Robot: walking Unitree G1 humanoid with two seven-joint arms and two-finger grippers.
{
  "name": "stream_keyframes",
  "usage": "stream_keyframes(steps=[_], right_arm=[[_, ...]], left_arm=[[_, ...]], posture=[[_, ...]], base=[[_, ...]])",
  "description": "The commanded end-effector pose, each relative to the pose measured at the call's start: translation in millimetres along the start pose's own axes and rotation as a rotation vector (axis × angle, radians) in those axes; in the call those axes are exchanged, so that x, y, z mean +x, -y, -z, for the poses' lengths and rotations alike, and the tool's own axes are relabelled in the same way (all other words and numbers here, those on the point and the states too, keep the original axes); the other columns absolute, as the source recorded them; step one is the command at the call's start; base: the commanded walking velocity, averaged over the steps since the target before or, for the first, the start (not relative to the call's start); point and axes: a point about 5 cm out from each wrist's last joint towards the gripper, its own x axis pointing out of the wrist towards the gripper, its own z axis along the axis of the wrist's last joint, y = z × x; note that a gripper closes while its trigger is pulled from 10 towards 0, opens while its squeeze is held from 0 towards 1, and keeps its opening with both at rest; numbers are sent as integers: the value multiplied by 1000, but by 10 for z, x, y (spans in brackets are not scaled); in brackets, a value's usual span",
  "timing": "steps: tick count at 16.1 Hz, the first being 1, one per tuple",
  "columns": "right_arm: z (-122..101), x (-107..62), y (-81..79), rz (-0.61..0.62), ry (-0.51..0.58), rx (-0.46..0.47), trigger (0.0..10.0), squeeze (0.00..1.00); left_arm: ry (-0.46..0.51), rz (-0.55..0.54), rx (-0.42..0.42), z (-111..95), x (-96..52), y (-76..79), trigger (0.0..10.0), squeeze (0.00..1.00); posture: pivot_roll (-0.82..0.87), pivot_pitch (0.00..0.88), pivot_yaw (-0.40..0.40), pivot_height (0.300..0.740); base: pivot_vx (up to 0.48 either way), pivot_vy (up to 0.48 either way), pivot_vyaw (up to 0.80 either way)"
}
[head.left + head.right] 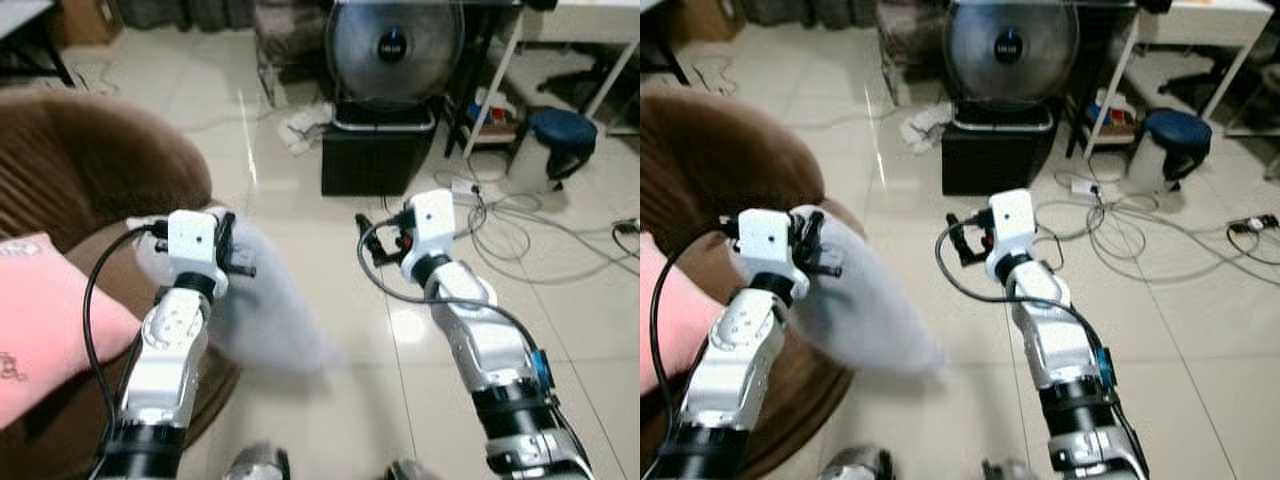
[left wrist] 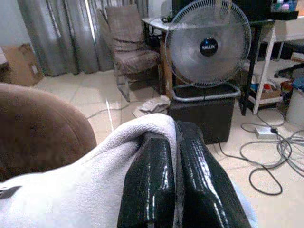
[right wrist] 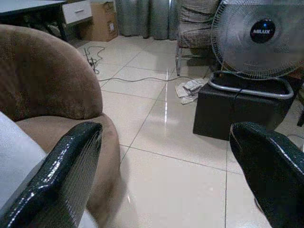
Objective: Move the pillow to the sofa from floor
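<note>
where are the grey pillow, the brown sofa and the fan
grey pillow (image 1: 265, 300), left eye view, on its middle, beside the left pincer (image 1: 238, 250).
brown sofa (image 1: 90, 180), left eye view, on its rounded back.
fan (image 2: 207, 45), left wrist view, on its hub.

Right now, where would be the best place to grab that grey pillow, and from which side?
Probably its upper edge, where the left gripper is already shut on the grey pillow, coming from the robot's own side. The pillow is soft, so its fabric folds between the two fingers, and the rest hangs beside the brown sofa. The open right gripper could pinch the free edge.
</note>
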Motion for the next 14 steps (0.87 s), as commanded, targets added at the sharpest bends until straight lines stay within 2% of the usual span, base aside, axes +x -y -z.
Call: stream_keyframes(steps=[1,4,8,14], right_arm=[[95,-26,28,9,-44,0,10000,0],[124,-4,36,-1,-77,-18,10000,0],[174,3,19,10,-95,-23,10000,0],[180,-14,23,9,-92,-54,10000,0]], left_arm=[[48,10,16,-87,16,22,10000,0],[28,8,18,-50,30,48,10000,0],[32,36,64,-39,40,87,10000,0],[37,75,76,-52,90,145,10000,0]], posture=[[119,0,-4,740],[120,0,-16,740],[123,0,-21,740],[97,0,0,740]], base=[[0,0,0],[0,0,0],[0,0,0],[0,-353,0]])
